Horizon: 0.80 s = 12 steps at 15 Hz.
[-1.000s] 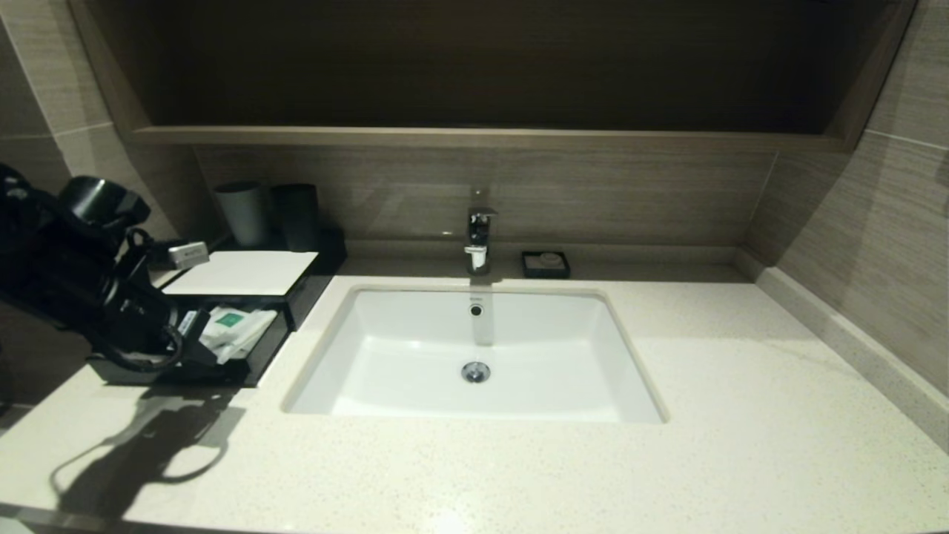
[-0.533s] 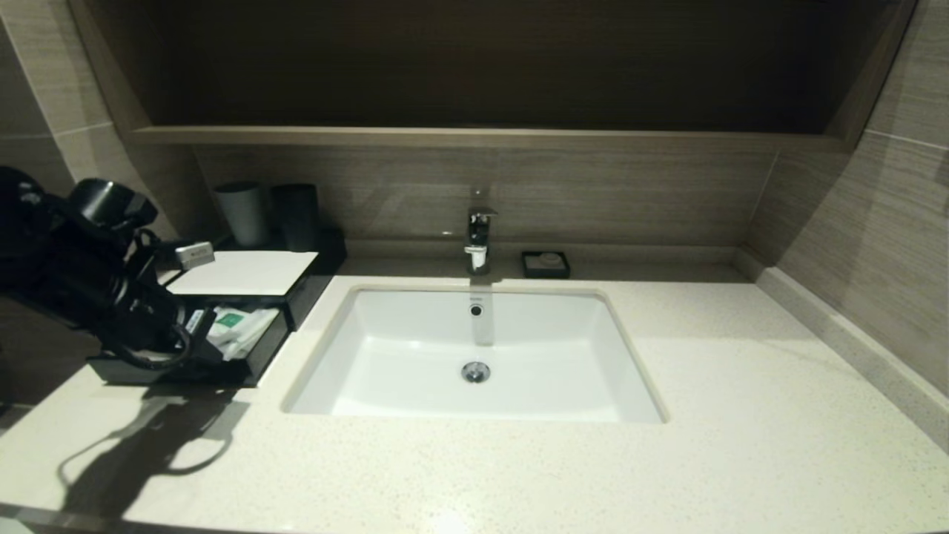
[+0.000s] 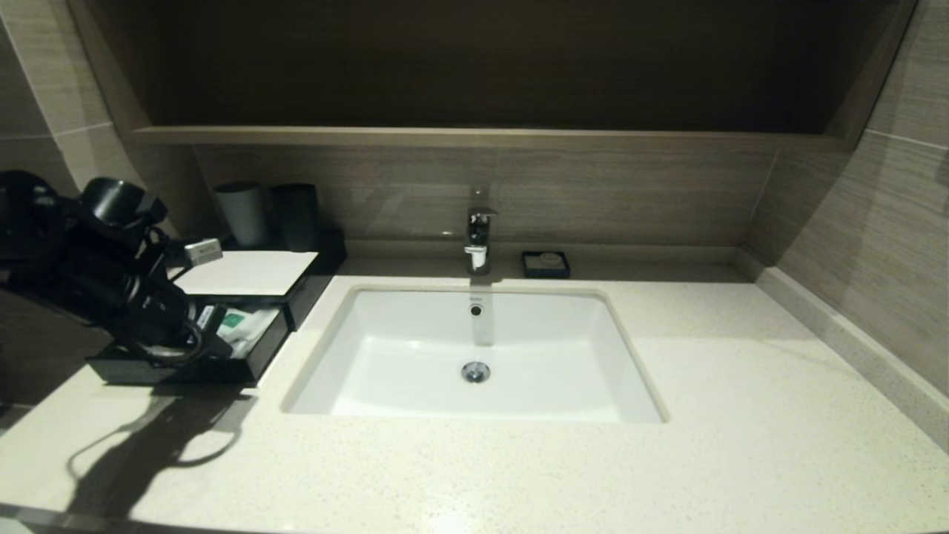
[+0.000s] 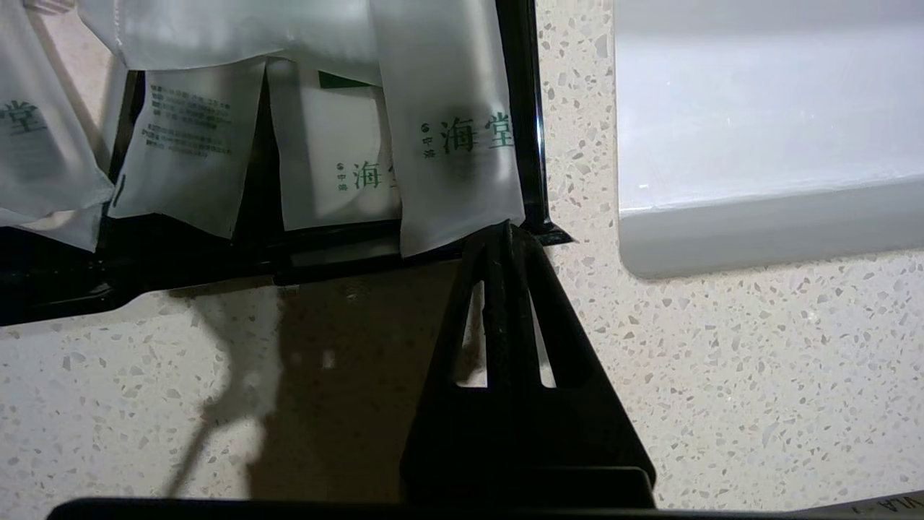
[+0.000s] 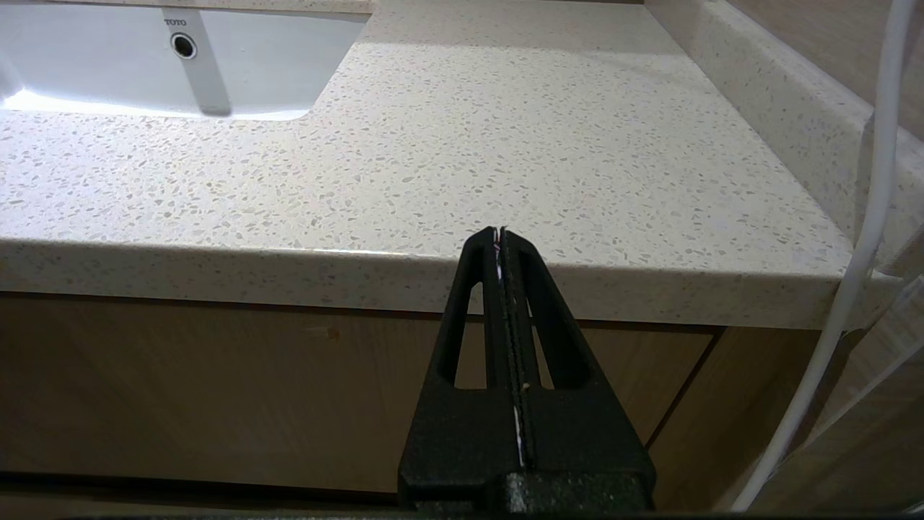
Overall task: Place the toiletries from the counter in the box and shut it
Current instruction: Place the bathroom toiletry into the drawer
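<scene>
Drawer (image 3: 256, 348) open as far as before, pressed-together left end effector (image 4: 509, 230) at its front corner, wide bare tabletop (image 3: 741, 386) rightward.

My left arm (image 3: 89, 259) black and bulky, looped black cables, small grey tag, my pincers matte black, tapering triangular fingers (image 4: 538, 318) with cut-out slots

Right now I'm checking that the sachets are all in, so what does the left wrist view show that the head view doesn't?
Only the left wrist view: the shut left gripper at the drawer's front corner, and green print on the sachets. Only the head view: the box's white top, two cups, faucet, soap dish. Both: the sachets in the open drawer, counter, sink.
</scene>
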{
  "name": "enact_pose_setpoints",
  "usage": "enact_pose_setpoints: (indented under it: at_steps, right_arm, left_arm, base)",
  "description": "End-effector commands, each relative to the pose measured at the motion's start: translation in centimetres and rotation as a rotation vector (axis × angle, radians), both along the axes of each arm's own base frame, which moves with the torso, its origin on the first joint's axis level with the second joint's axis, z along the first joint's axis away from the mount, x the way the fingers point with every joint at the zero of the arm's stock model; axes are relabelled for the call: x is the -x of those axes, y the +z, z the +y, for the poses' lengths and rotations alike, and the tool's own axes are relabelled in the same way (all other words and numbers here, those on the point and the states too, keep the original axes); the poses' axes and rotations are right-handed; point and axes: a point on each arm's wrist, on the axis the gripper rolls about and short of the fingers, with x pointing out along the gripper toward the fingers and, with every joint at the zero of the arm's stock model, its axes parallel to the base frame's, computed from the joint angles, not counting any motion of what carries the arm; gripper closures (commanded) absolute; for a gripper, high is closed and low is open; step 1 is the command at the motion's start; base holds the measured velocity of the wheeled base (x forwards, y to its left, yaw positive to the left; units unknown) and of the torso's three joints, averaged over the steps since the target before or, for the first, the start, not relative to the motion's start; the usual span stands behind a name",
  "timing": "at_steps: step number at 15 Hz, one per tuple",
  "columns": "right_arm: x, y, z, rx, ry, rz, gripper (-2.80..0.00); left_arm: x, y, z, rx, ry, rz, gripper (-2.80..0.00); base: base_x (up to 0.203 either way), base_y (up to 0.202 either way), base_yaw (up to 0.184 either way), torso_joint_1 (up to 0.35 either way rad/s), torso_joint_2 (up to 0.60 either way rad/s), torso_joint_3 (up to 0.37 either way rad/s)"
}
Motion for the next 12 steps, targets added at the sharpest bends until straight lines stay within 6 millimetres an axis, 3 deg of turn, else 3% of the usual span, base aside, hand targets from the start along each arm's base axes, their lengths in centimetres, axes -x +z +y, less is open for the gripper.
enact_pose_setpoints:
  at_steps: [1, 6, 8, 12]
  right_arm:
    - [0.0, 0.0, 0.0, 0.001, 0.001, 0.001, 0.00]
    - [0.0, 0.0, 0.0, 0.001, 0.001, 0.001, 0.00]
    - [0.0, 0.0, 0.0, 0.000, 0.001, 0.002, 0.00]
    - [0.0, 0.0, 0.0, 0.000, 0.001, 0.002, 0.00]
  left_arm:
    - [-0.3, -0.5, 0.0, 0.003, -0.002, 0.013, 0.00]
    - [-0.7, -0.4, 0.1, 0.006, 0.011, -0.007, 0.00]
    - [-0.4, 0.9, 0.1, 0.012, 0.025, -0.048, 0.00]
    - [2.2, 3.9, -0.2, 0.010, 0.035, -0.136, 0.00]
  base:
    - [0.000, 0.000, 0.000, 0.000, 0.00, 0.000]
    - [0.000, 0.000, 0.000, 0.000, 0.00, 0.000]
    - [0.000, 0.000, 0.000, 0.000, 0.00, 0.000]
    - [0.000, 0.000, 0.000, 0.000, 0.00, 0.000]
